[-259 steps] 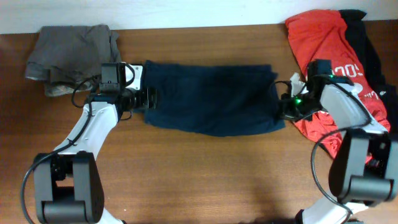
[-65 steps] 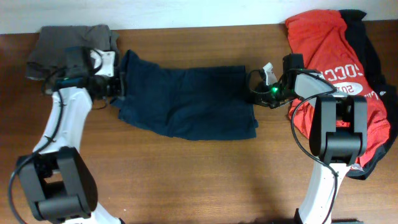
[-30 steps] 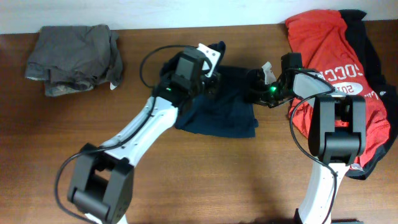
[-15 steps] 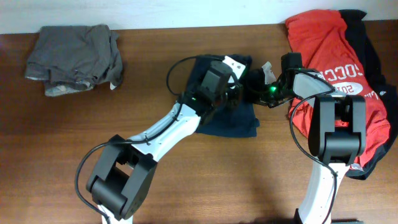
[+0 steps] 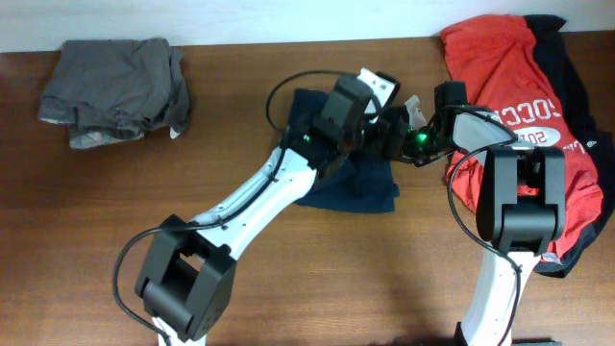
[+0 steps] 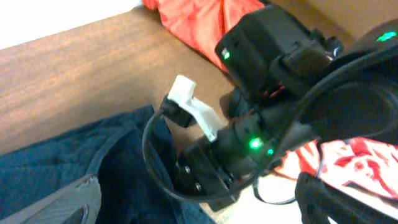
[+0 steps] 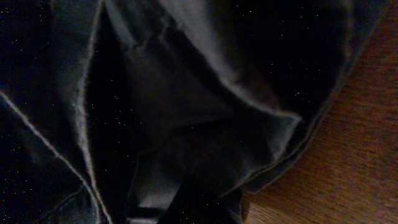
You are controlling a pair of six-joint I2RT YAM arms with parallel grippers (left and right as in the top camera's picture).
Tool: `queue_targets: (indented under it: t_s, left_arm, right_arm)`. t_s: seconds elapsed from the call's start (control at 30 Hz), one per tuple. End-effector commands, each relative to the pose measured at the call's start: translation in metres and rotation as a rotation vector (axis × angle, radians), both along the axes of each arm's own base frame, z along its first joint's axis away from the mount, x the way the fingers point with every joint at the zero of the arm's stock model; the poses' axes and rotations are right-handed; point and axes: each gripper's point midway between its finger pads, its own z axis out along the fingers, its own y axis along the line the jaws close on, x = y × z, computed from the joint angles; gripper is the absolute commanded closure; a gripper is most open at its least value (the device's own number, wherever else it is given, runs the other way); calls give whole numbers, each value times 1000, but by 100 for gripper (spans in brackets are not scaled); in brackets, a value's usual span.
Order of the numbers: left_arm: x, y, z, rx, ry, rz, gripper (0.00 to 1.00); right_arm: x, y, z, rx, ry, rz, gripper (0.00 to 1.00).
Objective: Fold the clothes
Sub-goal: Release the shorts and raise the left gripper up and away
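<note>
The navy shorts (image 5: pixel 360 187) lie at the middle of the counter (image 5: pixel 288 288), bunched, with one end doubled over towards the other. They are judged light, limp and non-slippery: the cloth sags and creases wherever it is unsupported, so it should be taken by a hem or corner, pinched through both layers, and kept taut between two holds. The left fingers (image 6: pixel 59 205) are open well above the right-hand end of the shorts, holding nothing. The right fingers (image 6: pixel 194 180) sit at the same end, well below the left pair. The right wrist view is filled with dark folds pressed close to the lens, so their state cannot be told, though they appear buried in the fabric. Outward, a red jersey (image 5: pixel 490 67) with white lettering lies spread at the far right, over a black garment (image 5: pixel 567 67). A grey-brown garment (image 5: pixel 115 77) lies crumpled at the far left, well apart. No container is in view; every garment rests directly on the counter.
</note>
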Motion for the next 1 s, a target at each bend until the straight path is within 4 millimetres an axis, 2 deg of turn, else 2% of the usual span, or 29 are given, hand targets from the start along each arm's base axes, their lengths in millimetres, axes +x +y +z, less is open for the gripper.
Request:
queue_targets:
  t_s: [0.0,0.13,0.2,0.3,0.37,0.5,0.63,0.73,0.87,0.97]
  left_arm:
    - [4,7,75,-51,-98,-13,1]
    - [18,41,110,-44,-101,47,1]
    - [27,66,117,-32,-87,92,1]
    - [42,107,111,-1,-45,171,1]
    - [50,131,103,19,-13,218,1]
    - [66,187,89,52,49,325,1]
    - [74,229,82,77,79,397,1]
    - [76,256,75,94,111,442,1]
    - [77,273,61,133,144,452,1]
    - [78,274,53,139,161,454,1]
  right_arm:
    - [-15,-13,-33,-41,94,-16,96]
    - [-8,-24,2,28,77,-46,96]
    - [-7,-30,22,33,62,-44,88]
    - [-9,-33,49,26,33,-9,56]
    - [-10,-31,66,21,15,10,48]
    - [-8,-21,95,14,-29,33,38]
    - [-8,-4,112,10,-76,71,34]
    - [-10,13,116,14,-87,108,34]
    - [-10,42,118,19,-109,156,33]
    - [-8,64,123,29,-153,203,32]
